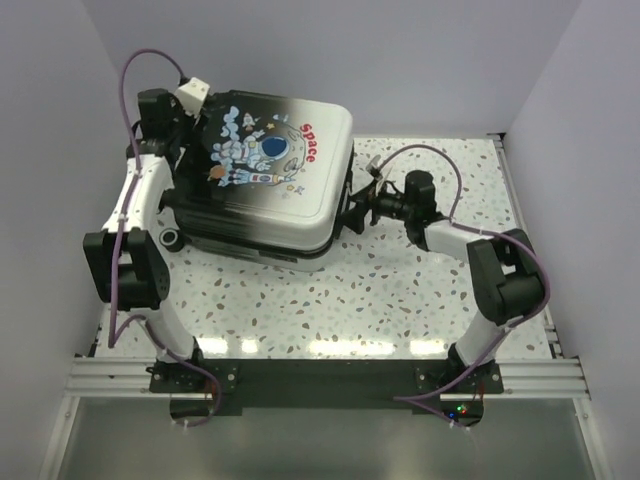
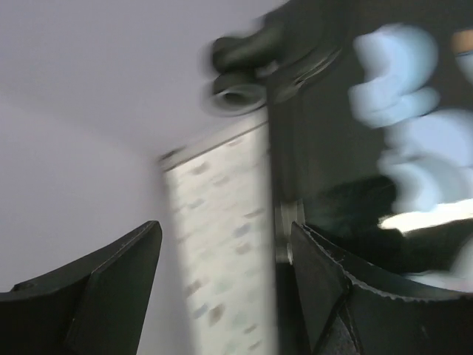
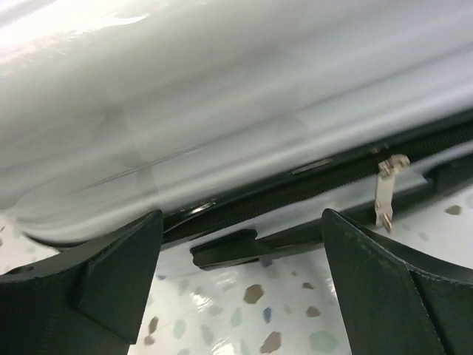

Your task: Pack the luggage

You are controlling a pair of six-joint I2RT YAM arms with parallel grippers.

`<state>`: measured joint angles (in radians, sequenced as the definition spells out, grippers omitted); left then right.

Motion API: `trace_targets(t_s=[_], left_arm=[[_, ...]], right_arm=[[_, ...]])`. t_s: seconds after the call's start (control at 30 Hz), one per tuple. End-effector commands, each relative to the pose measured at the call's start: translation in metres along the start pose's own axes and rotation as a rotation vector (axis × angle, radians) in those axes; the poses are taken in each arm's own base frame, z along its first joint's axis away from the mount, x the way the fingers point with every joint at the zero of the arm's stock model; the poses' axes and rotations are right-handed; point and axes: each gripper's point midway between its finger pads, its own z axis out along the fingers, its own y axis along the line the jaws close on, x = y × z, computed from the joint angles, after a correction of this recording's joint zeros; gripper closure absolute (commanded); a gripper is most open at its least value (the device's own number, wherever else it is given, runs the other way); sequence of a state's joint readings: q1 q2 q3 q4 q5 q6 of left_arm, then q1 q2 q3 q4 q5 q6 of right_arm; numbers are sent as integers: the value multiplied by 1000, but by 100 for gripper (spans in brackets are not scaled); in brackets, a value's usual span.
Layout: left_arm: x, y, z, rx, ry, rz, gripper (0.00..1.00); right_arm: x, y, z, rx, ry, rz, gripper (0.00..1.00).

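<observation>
The luggage [image 1: 270,170] lies flat and closed on the table at the back left, astronaut print and red "Space" word facing up. My left gripper [image 1: 195,125] is open at its far left corner, next to a black wheel [image 2: 238,72]; its right finger [image 2: 332,296] is against the dark shell [image 2: 340,126]. My right gripper [image 1: 352,212] is open at the luggage's right side. In the right wrist view the white shell [image 3: 222,111], the black zipper line and a silver zipper pull [image 3: 386,191] show just beyond the fingers [image 3: 111,281].
The speckled white tabletop [image 1: 400,290] runs in front of and to the right of the luggage. Pale walls enclose the table on three sides. The arm bases stand on a black rail [image 1: 320,375] at the near edge.
</observation>
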<state>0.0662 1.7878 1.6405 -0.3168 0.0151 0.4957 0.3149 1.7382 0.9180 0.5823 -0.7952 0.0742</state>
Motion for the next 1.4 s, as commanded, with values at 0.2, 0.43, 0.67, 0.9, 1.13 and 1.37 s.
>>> trace_targets(t_s=[0.2,0.43,0.67,0.9,1.13,1.37], left_arm=[[26,-274,-17,931,139,-100,29],[-24,-239,-12,833,-22,-148,26],[-53,-81,-7,470,-114,-363,20],[22,16,9,233,56,-313,18],[66,-3,41,356,148,-255,15],[58,-79,52,704,69,-231,15]], right_arm=[[1,68,-50,-191,83,-188,6],[-11,33,-81,-84,104,-225,7],[-31,-6,-76,33,92,-38,7],[-32,-8,-78,62,88,-36,1],[-32,-7,-83,61,115,-81,1],[-22,5,-99,37,171,-168,1]])
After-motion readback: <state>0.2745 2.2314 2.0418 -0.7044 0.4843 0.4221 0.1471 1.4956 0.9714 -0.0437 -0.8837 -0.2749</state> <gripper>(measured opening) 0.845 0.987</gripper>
